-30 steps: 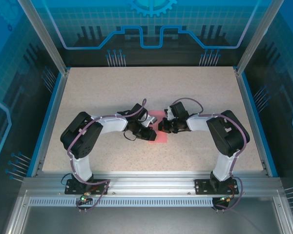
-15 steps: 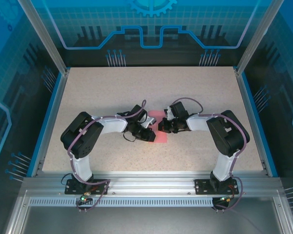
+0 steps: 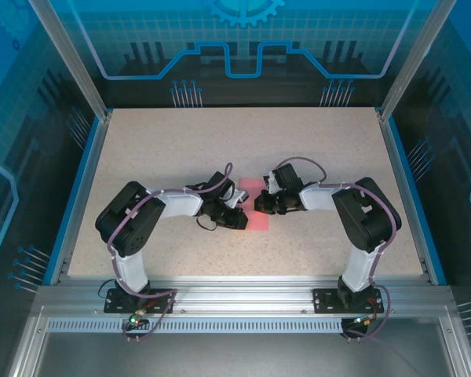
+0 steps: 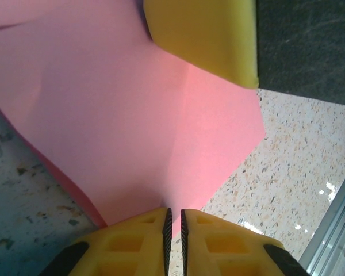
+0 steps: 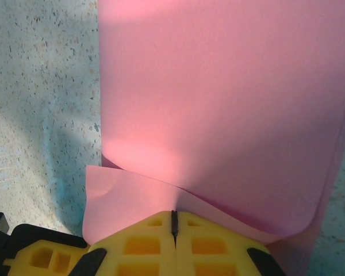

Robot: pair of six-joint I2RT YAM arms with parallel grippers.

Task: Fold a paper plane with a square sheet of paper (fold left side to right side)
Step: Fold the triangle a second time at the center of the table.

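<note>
The square sheet of paper [image 3: 253, 210] is salmon pink and lies folded over between both arms at the table's middle. My right gripper [image 5: 173, 217] is shut on the near edge of its lower layer, while the upper layer [image 5: 230, 103] curls over beyond. My left gripper [image 4: 173, 214] stands at the opposite edge with its jaws a thin slit apart. The sheet [image 4: 132, 115] puckers down into that slit, and table shows through the gap. A yellow finger of the right gripper [image 4: 204, 34] presses the sheet at the top of the left wrist view.
The speckled table [image 3: 243, 149] is framed by a blue rim [image 3: 403, 181] and glass walls. Both arm bases stand on the aluminium rail [image 3: 243, 298] at the near edge. The two wrists [image 3: 220, 206] [image 3: 286, 196] are close together over the paper.
The left arm has drawn its wrist slightly toward the near edge and lower over the paper. The right arm has hardly moved.
</note>
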